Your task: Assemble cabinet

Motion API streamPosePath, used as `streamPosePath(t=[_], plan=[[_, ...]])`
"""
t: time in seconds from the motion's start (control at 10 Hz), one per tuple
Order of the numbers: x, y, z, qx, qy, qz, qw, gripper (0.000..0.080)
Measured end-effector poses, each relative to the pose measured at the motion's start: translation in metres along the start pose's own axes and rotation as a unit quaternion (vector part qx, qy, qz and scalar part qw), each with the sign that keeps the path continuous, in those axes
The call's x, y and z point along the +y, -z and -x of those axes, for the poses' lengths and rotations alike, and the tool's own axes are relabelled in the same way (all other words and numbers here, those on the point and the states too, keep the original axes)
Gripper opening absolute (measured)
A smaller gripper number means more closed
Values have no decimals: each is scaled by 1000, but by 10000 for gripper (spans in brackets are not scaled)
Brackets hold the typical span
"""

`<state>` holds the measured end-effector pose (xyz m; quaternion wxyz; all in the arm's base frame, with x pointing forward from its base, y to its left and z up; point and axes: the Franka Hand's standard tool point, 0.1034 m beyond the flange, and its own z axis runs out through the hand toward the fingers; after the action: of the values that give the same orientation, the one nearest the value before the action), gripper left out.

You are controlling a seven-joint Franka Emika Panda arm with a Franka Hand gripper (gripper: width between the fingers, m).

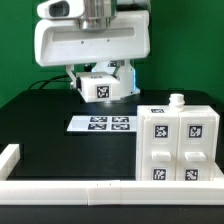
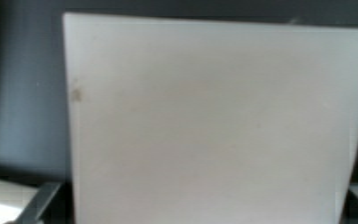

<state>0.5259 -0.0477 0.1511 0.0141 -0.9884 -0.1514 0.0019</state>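
Note:
The cabinet body [image 1: 180,146] is a white box with several black-and-white tags and a small knob on top. It stands on the black table at the exterior view's right. My gripper [image 1: 100,78] hangs at the back, above the table, shut on a white cabinet panel [image 1: 101,88] with one tag on its face. It is well away from the cabinet body. In the wrist view the plain white panel [image 2: 211,120] fills almost the whole frame between my gripper's [image 2: 202,206] dark fingers [image 2: 41,204], and it hides the table below.
The marker board [image 1: 103,124] lies flat on the table in front of the gripper. A low white border rail [image 1: 70,188] runs along the front edge and turns up at the exterior view's left. A cable trails behind the arm.

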Motion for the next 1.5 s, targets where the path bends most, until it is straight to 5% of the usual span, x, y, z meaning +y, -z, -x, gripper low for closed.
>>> streamPosePath(t=[0.5, 1.0, 1.5], plan=[[-7, -1, 0, -2, 1, -2, 1000, 561], [-60, 21, -66, -9, 17, -13, 1000, 561], [-66, 23, -67, -8, 19, -15, 1000, 561]])
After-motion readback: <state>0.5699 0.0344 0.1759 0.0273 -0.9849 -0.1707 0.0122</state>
